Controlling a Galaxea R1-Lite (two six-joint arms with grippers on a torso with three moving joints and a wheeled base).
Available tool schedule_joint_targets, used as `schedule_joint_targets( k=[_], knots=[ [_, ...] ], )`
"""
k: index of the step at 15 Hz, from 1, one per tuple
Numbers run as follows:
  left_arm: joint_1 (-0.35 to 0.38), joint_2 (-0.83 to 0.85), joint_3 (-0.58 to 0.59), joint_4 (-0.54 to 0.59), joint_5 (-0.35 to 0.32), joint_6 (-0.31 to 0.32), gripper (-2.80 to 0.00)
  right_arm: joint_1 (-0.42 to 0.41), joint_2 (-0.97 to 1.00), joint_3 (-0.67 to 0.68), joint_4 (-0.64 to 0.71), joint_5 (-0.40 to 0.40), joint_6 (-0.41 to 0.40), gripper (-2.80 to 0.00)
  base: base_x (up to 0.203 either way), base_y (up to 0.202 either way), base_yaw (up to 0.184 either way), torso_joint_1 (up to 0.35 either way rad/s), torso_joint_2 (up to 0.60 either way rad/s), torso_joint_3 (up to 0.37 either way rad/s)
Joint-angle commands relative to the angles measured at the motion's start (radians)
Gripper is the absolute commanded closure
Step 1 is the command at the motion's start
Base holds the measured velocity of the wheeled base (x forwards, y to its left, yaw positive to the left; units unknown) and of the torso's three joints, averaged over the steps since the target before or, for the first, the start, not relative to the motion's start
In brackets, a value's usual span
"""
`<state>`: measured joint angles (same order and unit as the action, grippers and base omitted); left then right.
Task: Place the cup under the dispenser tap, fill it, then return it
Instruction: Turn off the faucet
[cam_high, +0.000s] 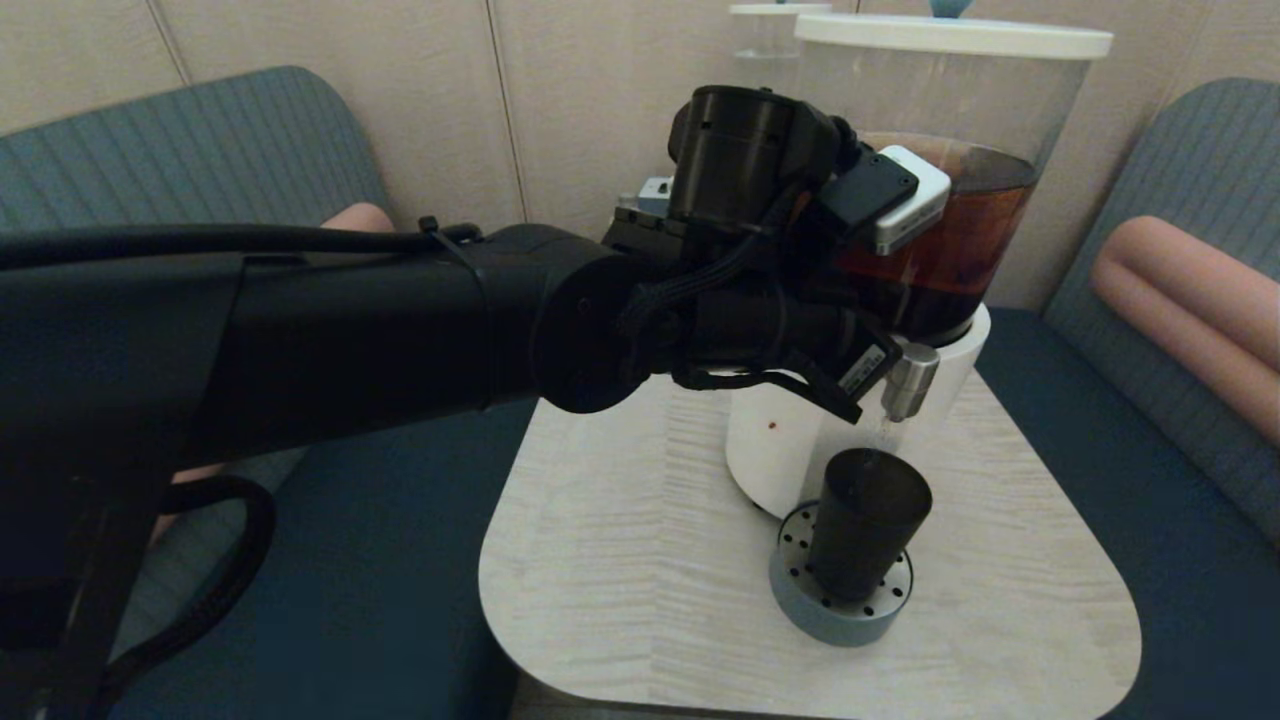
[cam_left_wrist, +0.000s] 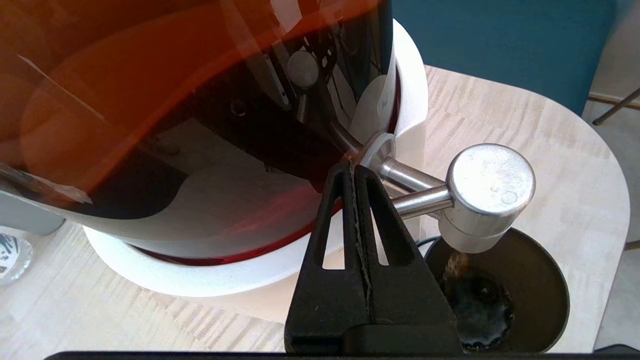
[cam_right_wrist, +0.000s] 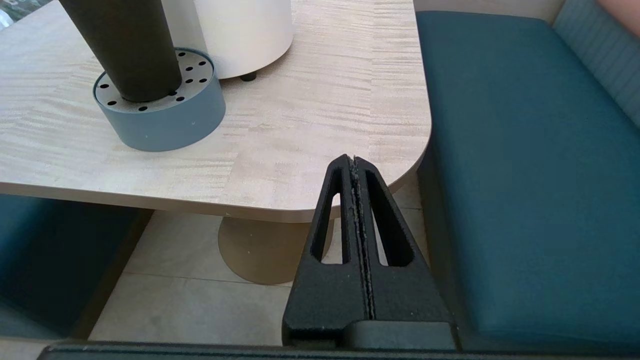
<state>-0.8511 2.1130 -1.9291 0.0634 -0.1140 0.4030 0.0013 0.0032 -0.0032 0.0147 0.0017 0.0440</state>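
The dark tapered cup (cam_high: 865, 530) (cam_right_wrist: 125, 45) stands upright on a grey-blue perforated drip stand (cam_high: 800, 600) right under the dispenser tap (cam_high: 908, 380) (cam_left_wrist: 487, 195). A thin brown stream (cam_left_wrist: 457, 262) falls from the spout into the cup (cam_left_wrist: 530, 310), which holds some dark liquid. My left gripper (cam_left_wrist: 351, 167) is shut with nothing between its fingers. Its tips press at the root of the tap's steel stem, against the white base (cam_high: 770, 450). The right gripper (cam_right_wrist: 353, 160) is shut and hangs off the table's near right corner.
The big tank of brown liquid (cam_high: 960, 240) rises over the pale wooden table (cam_high: 620, 560). A second, colourless tank (cam_high: 765, 30) stands behind it. My left arm (cam_high: 400, 330) spans the table's left side. Teal benches (cam_right_wrist: 525, 175) with pink cushions (cam_high: 1190, 310) flank the table.
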Motion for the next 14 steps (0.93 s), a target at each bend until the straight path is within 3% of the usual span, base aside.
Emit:
schedule_joint_targets(
  k=[1, 14],
  knots=[
    [0.003, -0.011, 0.005, 0.002, 0.001, 0.01, 0.0, 0.0, 0.0, 0.0, -0.001, 0.0, 0.0, 0.0, 0.0, 0.0, 0.0, 0.0, 0.0, 0.0],
    [0.032, -0.07, 0.096, 0.009, 0.007, 0.014, 0.0, 0.0, 0.0, 0.0, 0.001, 0.0, 0.0, 0.0, 0.0, 0.0, 0.0, 0.0, 0.0, 0.0]
  ],
)
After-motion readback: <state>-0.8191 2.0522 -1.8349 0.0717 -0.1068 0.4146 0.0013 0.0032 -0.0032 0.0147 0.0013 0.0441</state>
